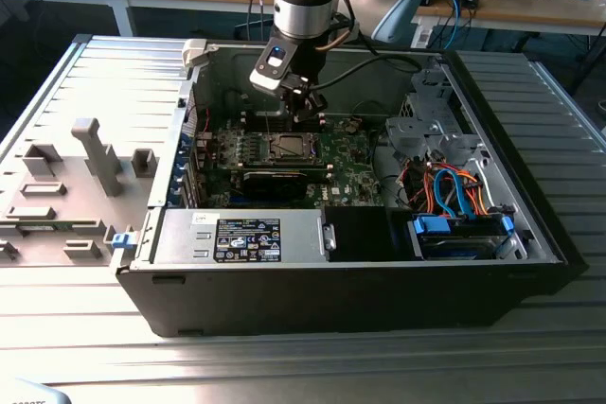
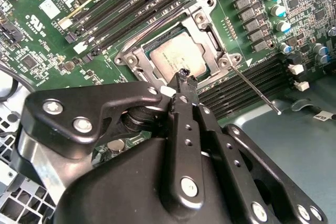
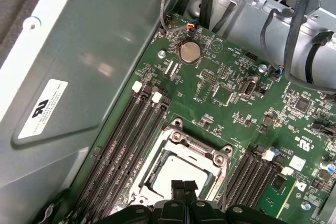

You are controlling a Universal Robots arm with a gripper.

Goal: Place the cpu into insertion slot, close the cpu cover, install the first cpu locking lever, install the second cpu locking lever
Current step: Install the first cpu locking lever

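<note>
Open computer case (image 1: 360,300) on ribbed table (image 1: 284,366), labelled power supply (image 1: 246,238), orange and blue cables (image 1: 453,191), coin battery (image 3: 190,52)

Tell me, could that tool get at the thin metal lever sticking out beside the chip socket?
Probably yes. The tool hovers just over the cpu cover, and the locking lever juts out free beside it above the memory slots, with nothing between them.

cpu (image 2: 176,59) top: dull silver-grey metal, matt. cpu cover (image 2: 210,27): bare silvery metal, brighter, some glare. Locking lever (image 2: 255,88): thin shiny metal rod. Gripper (image 2: 184,76): black, smooth, semi-gloss, with bright metal screw heads. Motherboard (image 3: 231,77): glossy green lacquer. Memory slots (image 3: 123,140): black plastic. Case wall (image 3: 105,51): matt grey sheet metal with a white paper label. Table (image 1: 540,111): ribbed satin aluminium.
</note>
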